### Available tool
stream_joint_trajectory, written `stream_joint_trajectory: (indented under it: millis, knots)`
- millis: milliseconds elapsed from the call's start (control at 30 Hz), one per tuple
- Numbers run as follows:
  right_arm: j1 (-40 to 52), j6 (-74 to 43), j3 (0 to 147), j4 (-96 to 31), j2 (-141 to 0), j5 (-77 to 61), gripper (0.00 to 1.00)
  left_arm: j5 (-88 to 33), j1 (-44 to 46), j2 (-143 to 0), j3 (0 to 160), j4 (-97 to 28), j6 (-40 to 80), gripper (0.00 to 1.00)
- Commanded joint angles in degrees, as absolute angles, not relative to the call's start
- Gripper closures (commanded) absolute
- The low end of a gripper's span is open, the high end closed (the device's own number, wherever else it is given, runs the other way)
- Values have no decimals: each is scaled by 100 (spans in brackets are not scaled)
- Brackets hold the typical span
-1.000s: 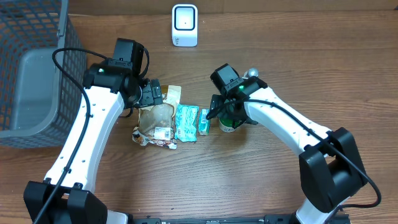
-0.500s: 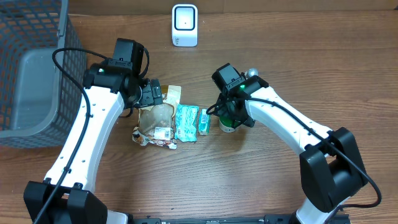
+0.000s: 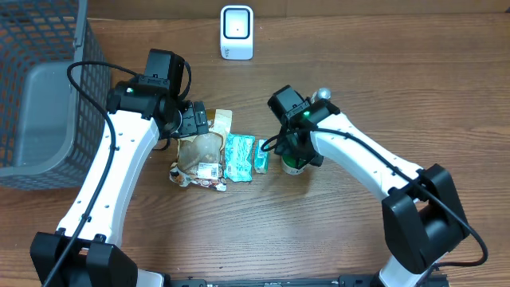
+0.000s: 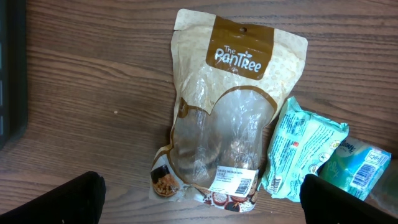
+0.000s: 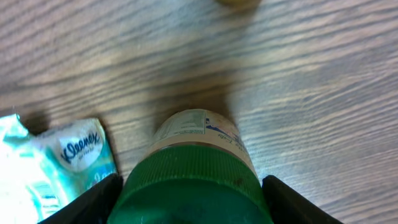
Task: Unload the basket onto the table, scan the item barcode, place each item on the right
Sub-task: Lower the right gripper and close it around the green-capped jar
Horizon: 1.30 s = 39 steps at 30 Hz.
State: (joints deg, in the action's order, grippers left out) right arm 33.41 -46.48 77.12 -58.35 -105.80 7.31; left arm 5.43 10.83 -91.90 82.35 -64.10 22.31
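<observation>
Straddling green-capped bottle (image 5: 194,163), right claw (image 5: 193,200).

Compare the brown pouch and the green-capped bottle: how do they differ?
The pouch lies flat; the bottle stands upright. The pouch is tan with a clear window; the bottle has a green cap and a pale label. The pouch lies free below the open left pincer; the bottle stands between the fingers of the right pincer, and whether it is gripped is unclear. Both rest on the table.

Overhead faces down at a slant on the table (image 3: 263,231). Left wrist looks down near the pouch (image 4: 227,124), right wrist closer over the bottle (image 5: 196,180); both catch the Kleenex pack (image 5: 74,152).
</observation>
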Motion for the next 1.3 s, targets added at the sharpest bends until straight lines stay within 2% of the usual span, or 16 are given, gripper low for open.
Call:
stream_joint_trajectory:
  millis: [0,233,300,333,400,967,1267]
  knots:
    - [3531,-4648,7688,-5940,-10405,676,34,598,1090,-9159,8298,-6405,2228,0]
    - [3594,-4676,7688,-6206,-10405,679,33,598,1090,-9159,8298,-6405,2228,0]
    - [3588,-4670,7688,-6184,-10405,683,25,598,1090,-9159,8298,-6405,2228,0]
    - [3588,-4668,7688,-6128,-10405,683,4,598,1090,-9159,8298,-6405,2228,1]
    - [3588,-4641,7688,-6095,-10405,683,0,598,1090,-9159,8298,-6405,2228,0]
    - [3590,-4648,7675,-6075,-10659,705,0,598,1090,-9159,8298,-6405,2228,0]
    - [3588,-4648,7166,-5612,-10678,698,1,598,1090,-9159,8298,-6405,2228,0]
